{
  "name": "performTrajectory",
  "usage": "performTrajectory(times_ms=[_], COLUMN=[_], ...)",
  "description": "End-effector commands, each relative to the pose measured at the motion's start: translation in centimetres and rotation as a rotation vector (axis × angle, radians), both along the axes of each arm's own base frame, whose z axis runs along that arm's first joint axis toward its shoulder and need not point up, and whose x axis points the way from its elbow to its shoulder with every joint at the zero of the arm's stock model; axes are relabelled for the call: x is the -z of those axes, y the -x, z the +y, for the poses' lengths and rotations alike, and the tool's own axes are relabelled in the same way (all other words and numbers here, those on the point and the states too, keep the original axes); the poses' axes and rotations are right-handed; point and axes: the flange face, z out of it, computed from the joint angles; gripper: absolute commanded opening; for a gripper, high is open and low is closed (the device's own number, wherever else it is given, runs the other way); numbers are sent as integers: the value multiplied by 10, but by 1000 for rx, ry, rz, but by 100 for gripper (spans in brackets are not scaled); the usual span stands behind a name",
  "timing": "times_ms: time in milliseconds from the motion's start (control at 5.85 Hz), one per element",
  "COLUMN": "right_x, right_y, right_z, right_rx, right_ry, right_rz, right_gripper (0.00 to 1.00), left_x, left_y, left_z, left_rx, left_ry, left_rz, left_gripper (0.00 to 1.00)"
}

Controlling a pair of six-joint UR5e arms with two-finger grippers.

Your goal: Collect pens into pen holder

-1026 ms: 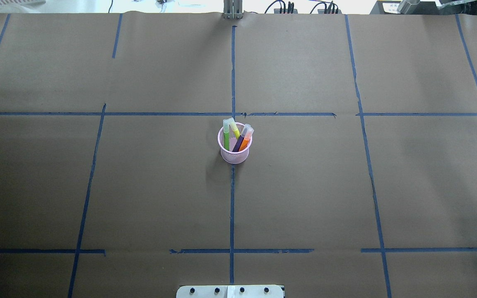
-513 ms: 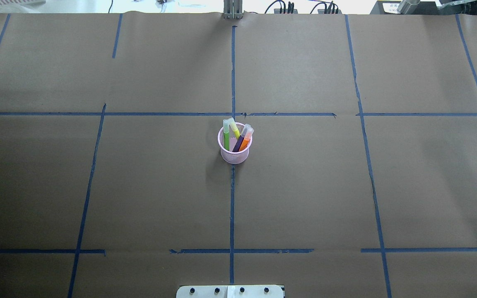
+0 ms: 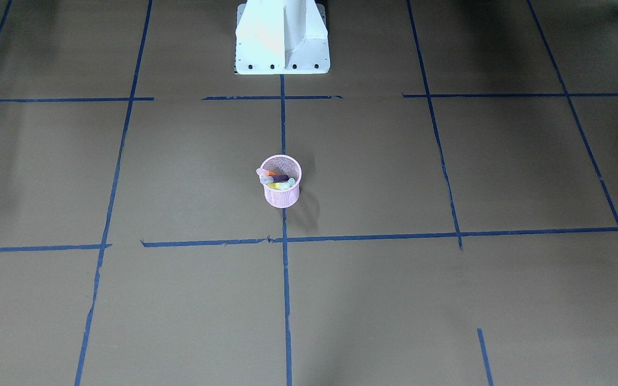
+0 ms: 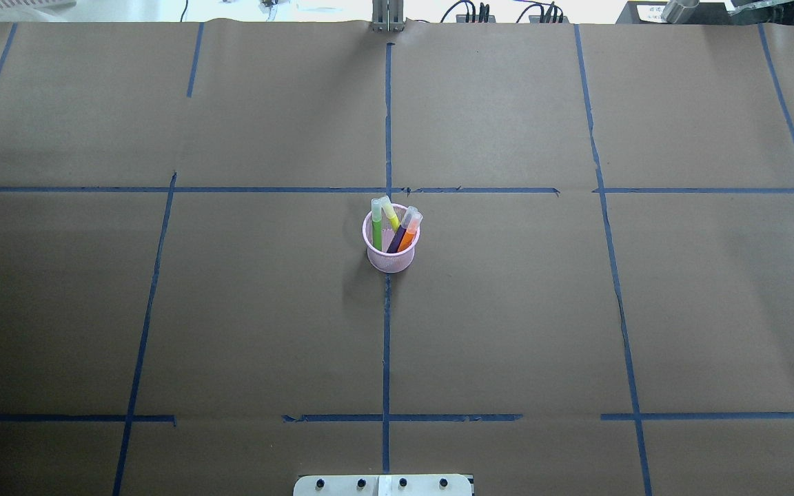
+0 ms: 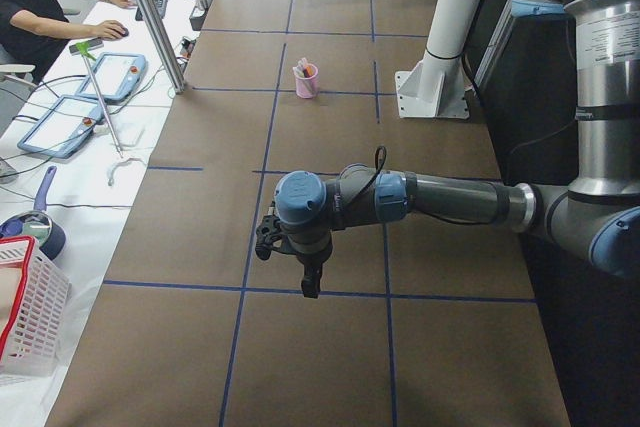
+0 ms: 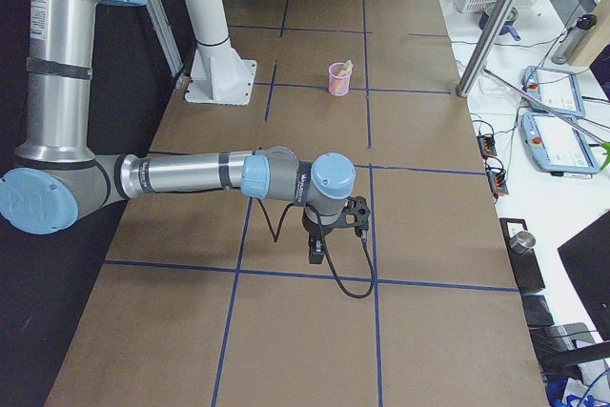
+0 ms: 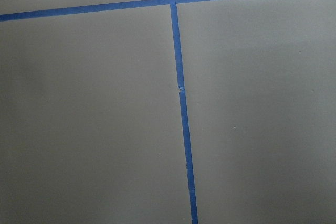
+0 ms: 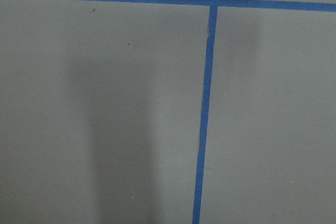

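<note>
- Pink wire mesh marks the pen holder [image 4: 391, 255], which stands upright at the middle of the table, on the blue tape [image 4: 387, 344] line that runs near to far.
- Four pens stand in it: the green pen [image 4: 376, 231] and a yellow pen [image 4: 391, 219] on the left, the purple pen [image 4: 398, 239] and the orange pen [image 4: 407, 238] on the right. All lean towards the far rim, with their pale caps above it.
- No loose pen shows on the brown paper [image 4: 507, 310] in any view, so I judge the collecting done.
- The left gripper [image 5: 310, 290] hangs well above the paper at the table's left end, and the right gripper [image 6: 315, 254] does the same at the right end. Both are well apart from the holder.
- Each claw shows only in a side view, and both are released. Nothing seems to hang from either one.
- Both wrist cameras show only bare paper and tape.
- What could go wrong:
  - The cup looks light, and its load leans one way. A low sweep across the centre by either arm could catch the caps and tip it, spilling the pens.
  - A bump to the table could roll the leaning pens round the rim.
  - Another reach into the cup could wedge a finger against the mesh and drag it along the paper.
</note>
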Motion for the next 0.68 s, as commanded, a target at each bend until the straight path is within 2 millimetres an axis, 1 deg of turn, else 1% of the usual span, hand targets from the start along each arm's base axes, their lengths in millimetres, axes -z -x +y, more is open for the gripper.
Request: performTrajectory(times_ms=[0, 513], right_x=[2, -3], right_y=[-7, -7], right_z=[-3, -1], right_rx=[0, -2], right_ry=[-46, -32], right_rz=[74, 74], right_gripper=[100, 100], left_x=[0, 9], left_y=[0, 0], left_z=[0, -1], left_rx=[0, -1], left_ry=[-1, -17], left_rz=[5, 1], left_gripper=[100, 100])
